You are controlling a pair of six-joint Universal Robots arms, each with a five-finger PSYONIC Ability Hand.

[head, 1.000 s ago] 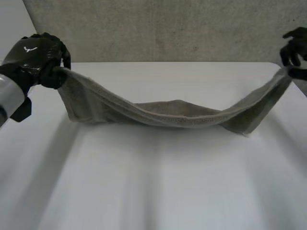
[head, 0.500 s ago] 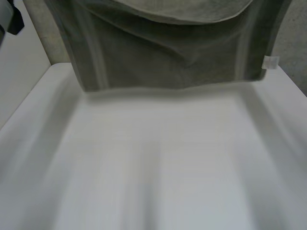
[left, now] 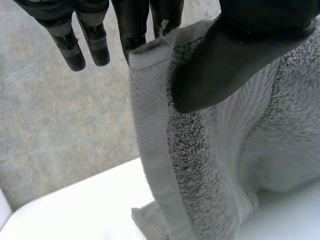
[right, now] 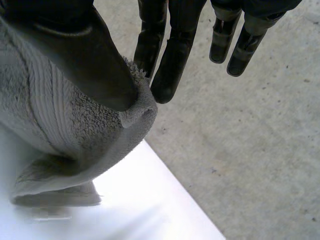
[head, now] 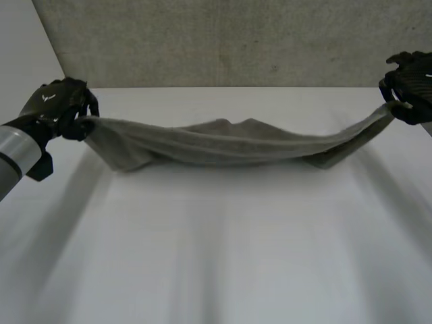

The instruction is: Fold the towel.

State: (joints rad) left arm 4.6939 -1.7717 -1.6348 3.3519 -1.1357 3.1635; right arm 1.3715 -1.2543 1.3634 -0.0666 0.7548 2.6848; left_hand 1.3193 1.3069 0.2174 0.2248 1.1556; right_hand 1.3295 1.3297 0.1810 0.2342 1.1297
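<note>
- Towel [head: 229, 143], grey terry, hangs as a sagging band between the two hands, across the far half of the white table [head: 216, 256].
- Its lower folds seem to rest on the tabletop near each end. Whether the middle touches cannot be told.
- The left hand [head: 57, 104] sits above the table's left edge and pinches the towel's left end. In the left wrist view its thumb [left: 235, 55] presses the cloth against the nearest fingers [left: 132, 25], while the others hang straight and free.
- A flat hemmed edge runs down from that pinch toward the table.
- The right hand [head: 410, 79] is at the table's right edge, slightly higher than the left. In the right wrist view its thumb clamps a bunched corner against two fingers, with the rest spread clear of the cloth.
- In front of the towel the white surface lies open from side to side.
- A grey wall [head: 223, 40] stands just behind the table's far edge, close behind the towel.
</note>
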